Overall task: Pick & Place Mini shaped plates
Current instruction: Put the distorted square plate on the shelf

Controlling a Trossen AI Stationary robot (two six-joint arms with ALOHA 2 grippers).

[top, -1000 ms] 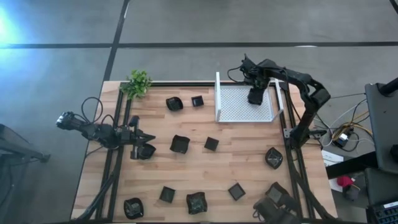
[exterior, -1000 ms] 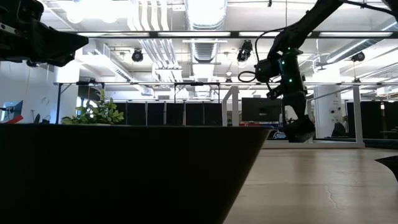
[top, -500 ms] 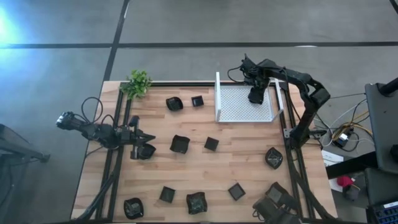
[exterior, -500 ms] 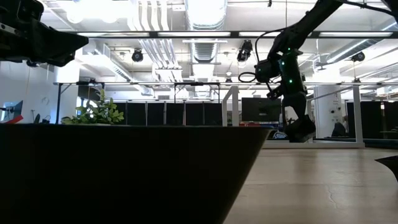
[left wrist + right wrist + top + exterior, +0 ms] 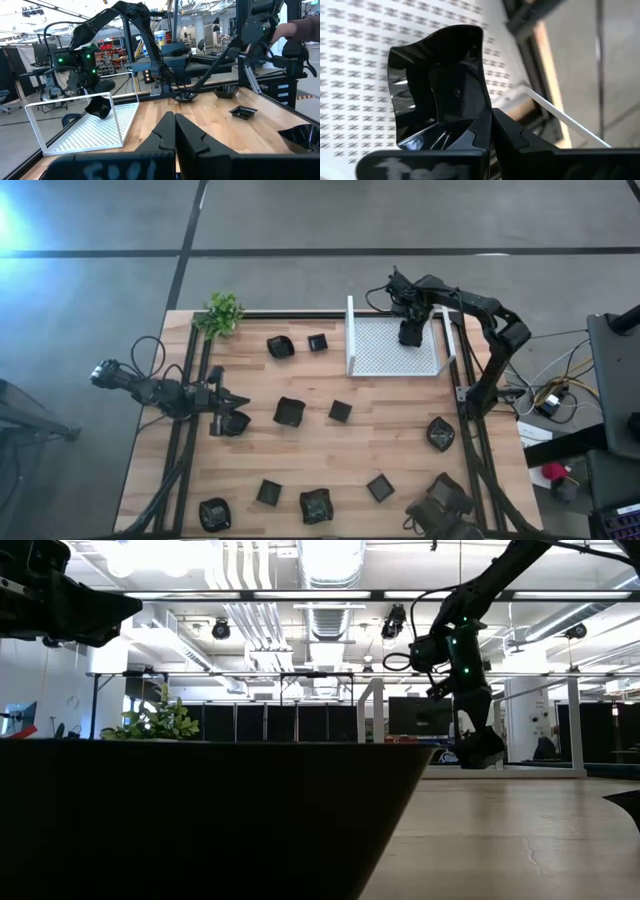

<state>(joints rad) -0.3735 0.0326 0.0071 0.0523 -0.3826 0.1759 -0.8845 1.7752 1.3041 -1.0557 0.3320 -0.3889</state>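
A: Where is the held plate (image 5: 437, 85)?
B: Pinched in the right gripper (image 5: 409, 333), hanging above the white tray (image 5: 385, 358) near its far right corner. The fingers are clenched on the dish's rim.

A: What surrounds the tray?
B: Upright wire walls; one stands on its left side (image 5: 350, 335). Two plates sit just left of it, one rounded (image 5: 280, 346), one square (image 5: 318, 341). A small green plant (image 5: 222, 313) is at the table's far left corner.

A: Left arm?
B: The left gripper (image 5: 228, 420) is raised at the table's left edge, fingers pressed together with nothing between them, higher than the plates.

A: Rest of the table (image 5: 400, 440)?
B: More plates are scattered mid-table (image 5: 289, 411) (image 5: 340, 411), along the near edge (image 5: 316, 505), and by the right rail (image 5: 440, 433).
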